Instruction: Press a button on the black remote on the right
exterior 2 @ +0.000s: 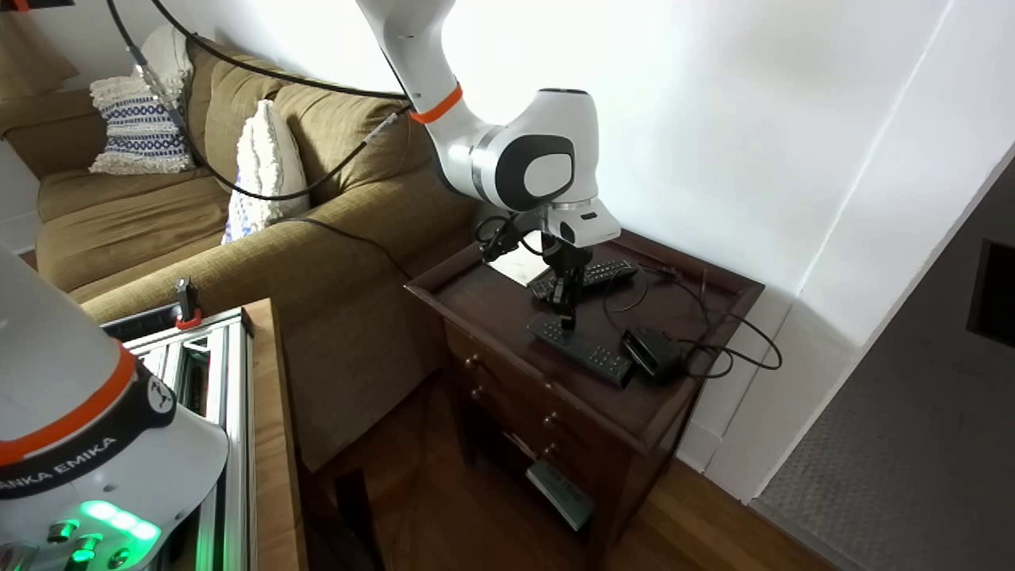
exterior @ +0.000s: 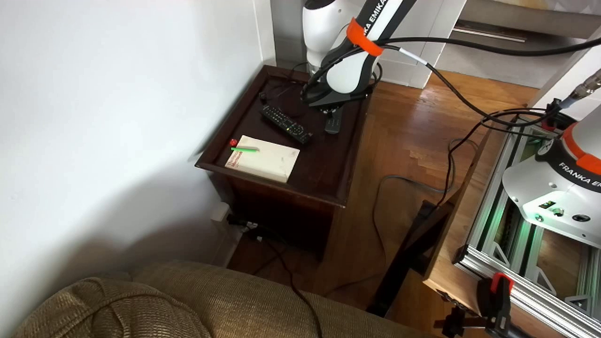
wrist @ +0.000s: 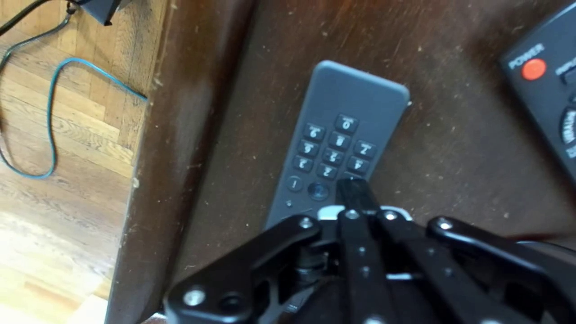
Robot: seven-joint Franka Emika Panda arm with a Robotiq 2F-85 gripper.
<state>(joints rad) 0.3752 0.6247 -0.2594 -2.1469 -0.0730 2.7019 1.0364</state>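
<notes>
Beneath the clenched pincer [wrist: 356,191] lies the slim remote [wrist: 332,139], showing mostly toward eleven o'clock in the wrist view.

Matt plastic remote [wrist: 332,141], glossy wooden table [wrist: 450,157]

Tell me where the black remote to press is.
In the wrist view, the black remote lies near centre on the wooden side table, partly hidden by the gripper, left of the other remote with the red POWER button.

Jaws together over the black remote [wrist: 334,139] — second remote [wrist: 552,90] nearby.
</notes>
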